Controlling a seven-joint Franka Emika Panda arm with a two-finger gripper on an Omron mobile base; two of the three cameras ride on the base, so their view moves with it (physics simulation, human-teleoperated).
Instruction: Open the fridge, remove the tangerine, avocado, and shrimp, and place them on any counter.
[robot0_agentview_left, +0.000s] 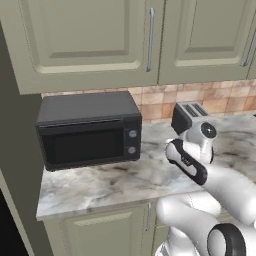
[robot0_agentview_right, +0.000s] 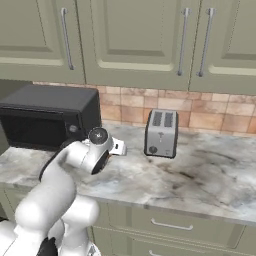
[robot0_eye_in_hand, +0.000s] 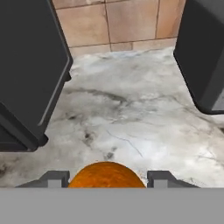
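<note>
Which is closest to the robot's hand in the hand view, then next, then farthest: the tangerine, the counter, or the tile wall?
1. The tangerine, right between the fingers of the hand.
2. The counter, spreading ahead between the microwave and toaster.
3. The tile wall, at the very back.

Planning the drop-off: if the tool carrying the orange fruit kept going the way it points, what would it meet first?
Probably the grey-white marbled stone counter, in the open gap between the black microwave and the toaster; depth is unclear.

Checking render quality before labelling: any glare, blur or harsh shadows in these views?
Left base view: soft, even light, no glare on the microwave. Right base view: only faint shadow beside the toaster. Hand view: sharp counter; the tangerine cropped at the bottom.
</note>
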